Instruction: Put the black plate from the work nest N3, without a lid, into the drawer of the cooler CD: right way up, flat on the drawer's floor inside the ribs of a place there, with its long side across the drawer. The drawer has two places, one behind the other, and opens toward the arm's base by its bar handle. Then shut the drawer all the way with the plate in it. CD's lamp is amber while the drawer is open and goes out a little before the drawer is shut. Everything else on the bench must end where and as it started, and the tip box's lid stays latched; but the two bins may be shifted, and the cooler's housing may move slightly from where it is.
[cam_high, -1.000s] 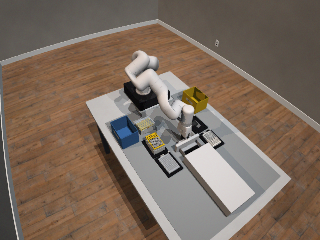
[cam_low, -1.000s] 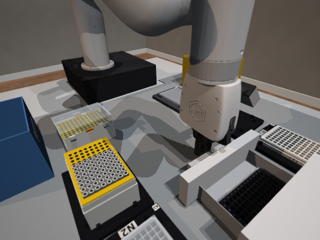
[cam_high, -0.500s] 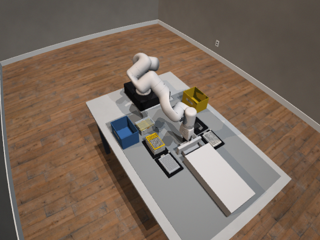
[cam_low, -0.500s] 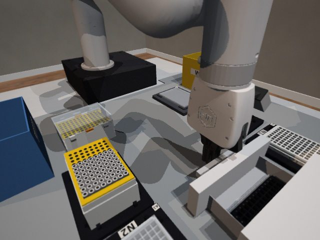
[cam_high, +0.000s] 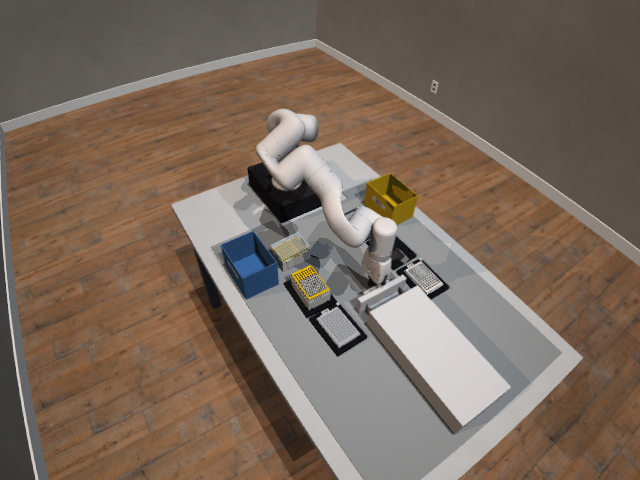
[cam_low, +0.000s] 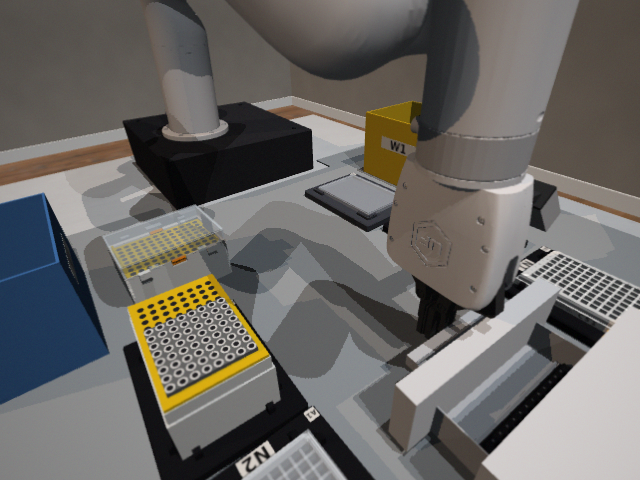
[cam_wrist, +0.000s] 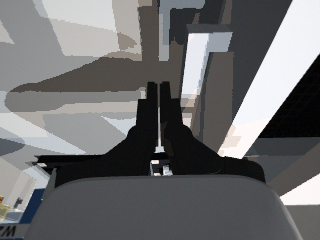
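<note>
The cooler CD (cam_high: 439, 356) is a long white box on the right of the bench. Its drawer stands only a little open; the white drawer front (cam_low: 470, 356) is a short way from the housing. A strip of the black plate (cam_low: 527, 405) shows flat inside the drawer, and also in the wrist view (cam_wrist: 300, 110). My gripper (cam_low: 434, 322) is shut and empty, pointing down. Its fingers are against the bar handle (cam_low: 444, 335) on the base side of the drawer front. It also shows in the overview (cam_high: 377, 281) and the wrist view (cam_wrist: 158, 87). I cannot see CD's lamp.
A blue bin (cam_high: 249, 263) stands at the left and a yellow bin W1 (cam_high: 390, 197) at the back right. A lidded tip box (cam_low: 165, 248) and a yellow-topped rack (cam_low: 199, 341) lie left of the drawer. A white plate (cam_high: 424, 275) and a lidded plate (cam_low: 356, 193) sit on black nests nearby.
</note>
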